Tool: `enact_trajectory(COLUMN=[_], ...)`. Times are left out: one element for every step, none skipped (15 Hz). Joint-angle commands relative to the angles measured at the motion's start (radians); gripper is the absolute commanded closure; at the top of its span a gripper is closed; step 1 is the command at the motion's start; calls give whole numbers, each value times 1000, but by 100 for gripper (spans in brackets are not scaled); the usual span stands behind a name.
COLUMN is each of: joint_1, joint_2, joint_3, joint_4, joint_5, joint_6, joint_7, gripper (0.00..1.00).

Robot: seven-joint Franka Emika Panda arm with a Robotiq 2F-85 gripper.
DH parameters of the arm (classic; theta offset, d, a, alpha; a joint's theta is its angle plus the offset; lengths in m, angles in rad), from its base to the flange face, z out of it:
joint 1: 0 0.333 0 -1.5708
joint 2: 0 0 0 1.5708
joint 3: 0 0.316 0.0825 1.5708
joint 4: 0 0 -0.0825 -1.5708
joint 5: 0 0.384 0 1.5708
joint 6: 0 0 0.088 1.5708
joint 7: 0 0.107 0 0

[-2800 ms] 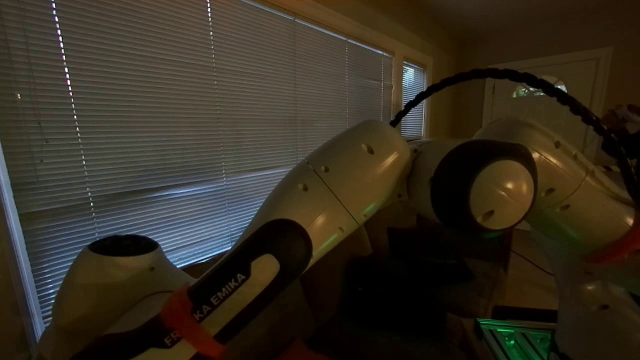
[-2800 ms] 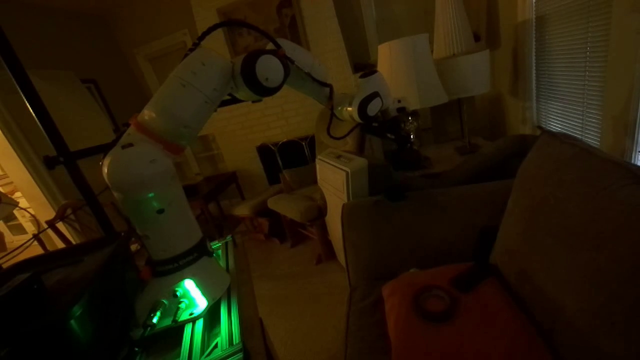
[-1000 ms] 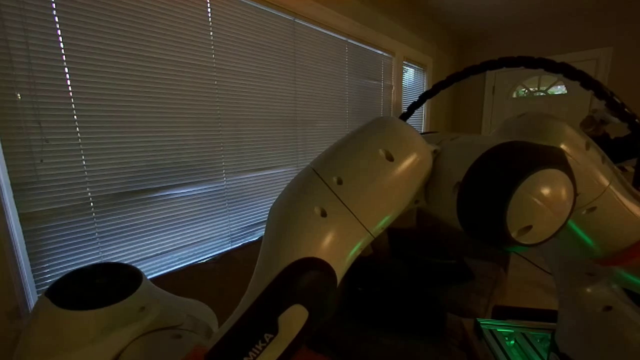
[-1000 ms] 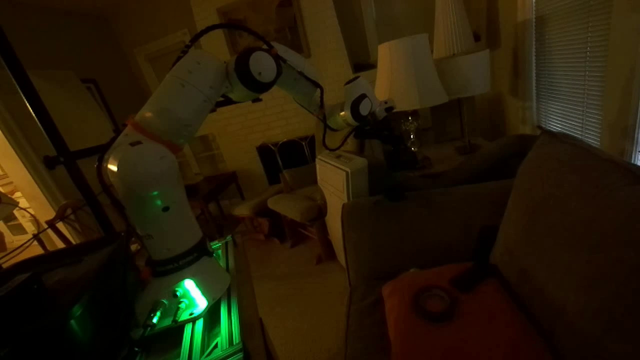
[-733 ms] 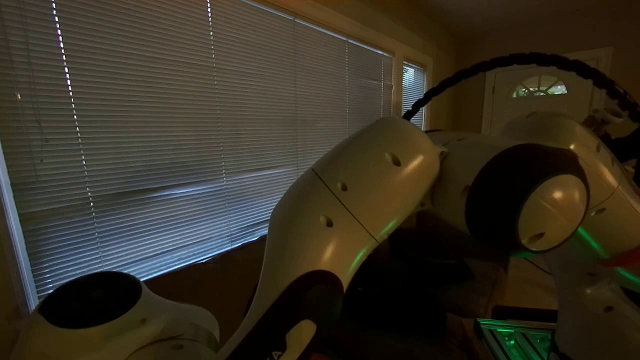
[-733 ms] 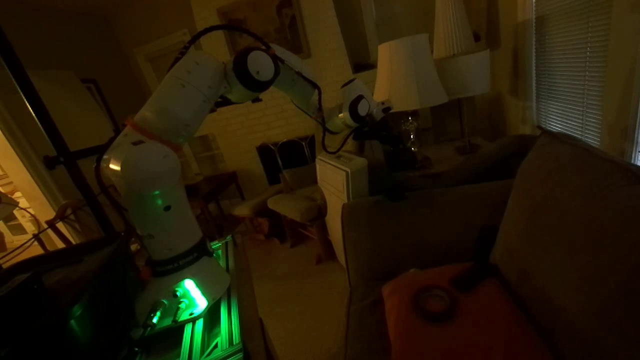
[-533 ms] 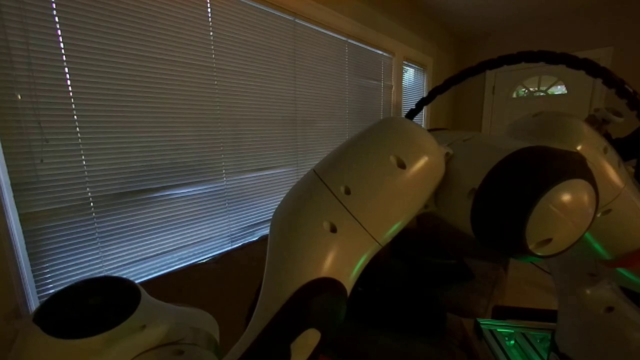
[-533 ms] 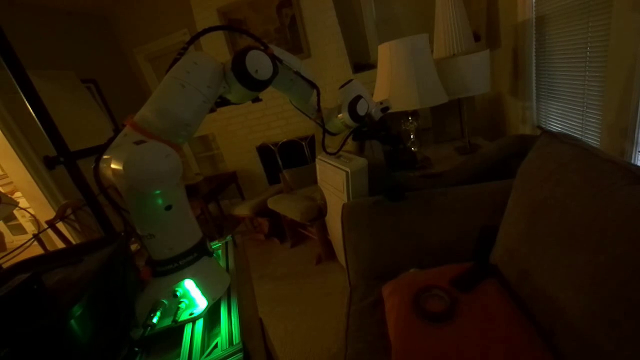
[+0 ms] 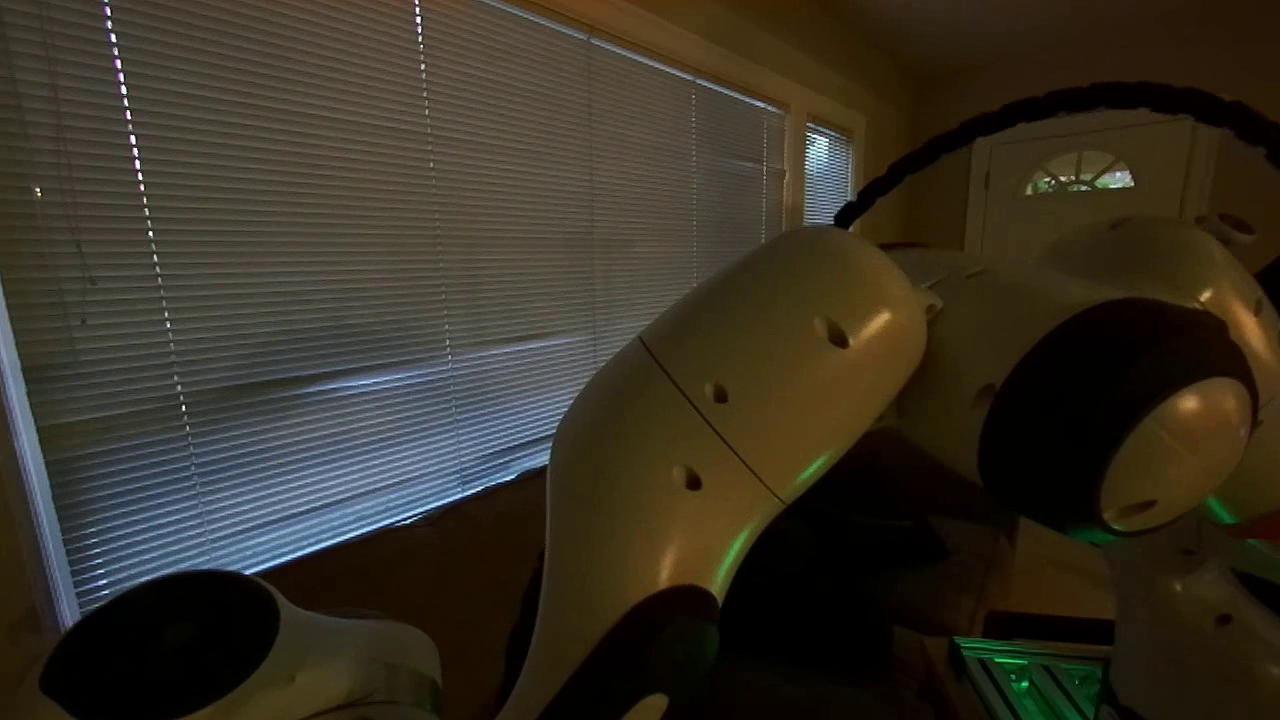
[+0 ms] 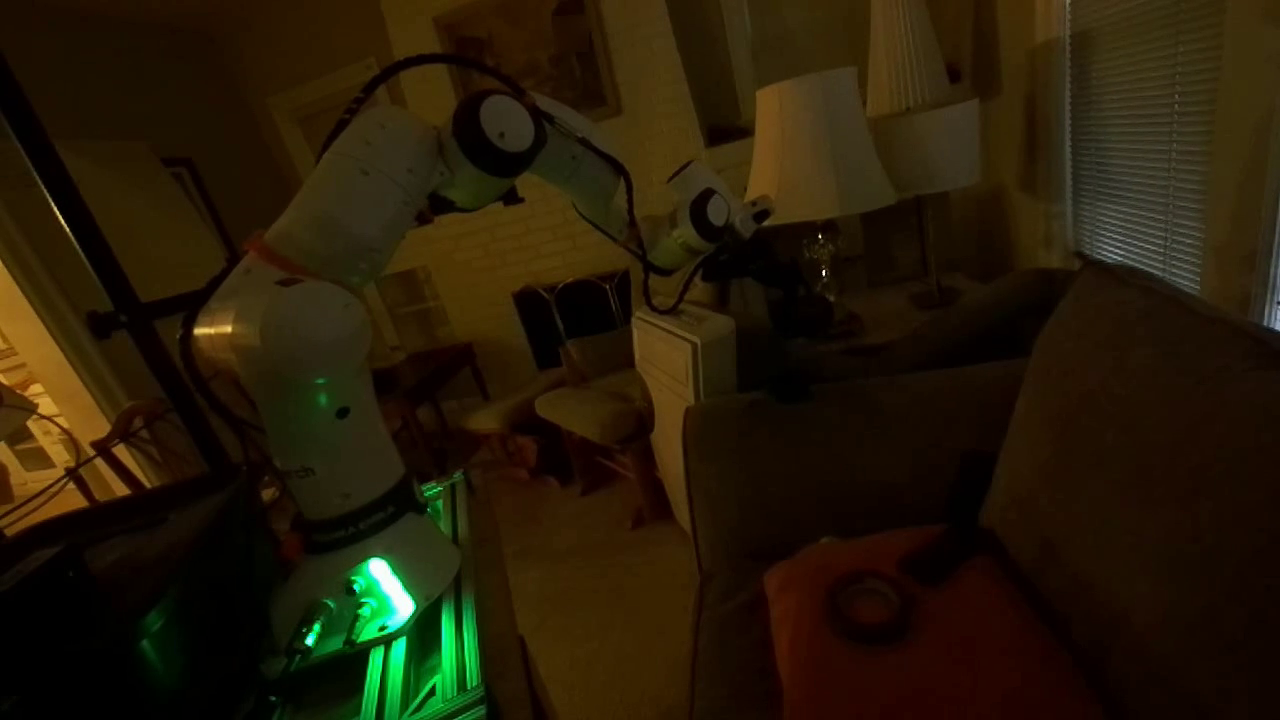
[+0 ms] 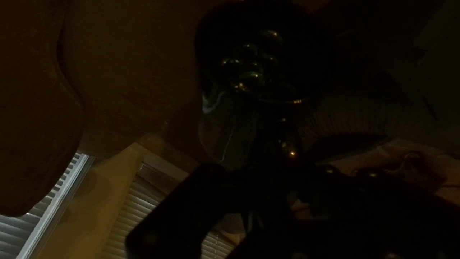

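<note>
The room is dim, amber-toned. Lowered blinds [image 9: 350, 250] let in bluish daylight; farther back is a pale door [image 9: 1030, 220] with a fan-shaped pane [image 9: 1080, 173]. A picture [image 10: 535, 50] hangs on a brick wall [image 10: 535, 235]. Past the outer edge of the sofa [image 10: 930, 440], a chair [image 10: 598, 408] stands on the floor [image 10: 600, 600].

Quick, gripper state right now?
Gripper: closed; too dark to tell whether it holds the dark shiny thing in the wrist view.

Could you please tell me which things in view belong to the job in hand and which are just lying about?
Likely part of the job:
Hand, shut
Dark glossy object nearest the hand; too dim to tell if gripped

Probably just lying about:
Dark ring on the orange fabric
Sofa
Chair
</note>
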Motion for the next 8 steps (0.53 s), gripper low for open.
enact_trajectory(joint_1=[51,59,69,77,85,94,98,105], joint_2=[-50,-55,-57,-57,-59,-60,-60,-57], joint_3=[-54,-63,-74,-83,-93,-104,-109,-117], joint_4=[-69,-77,-84,-87,-91,-99,-103,-109], joint_5=[-44,-45,-47,-47,-48,-51,-50,-51], joint_6=[26,24,26,25,22,24,21,26], joint_7=[67,73,82,87,94,102,103,111], gripper=[98,98,98,98,98,98,98,98])
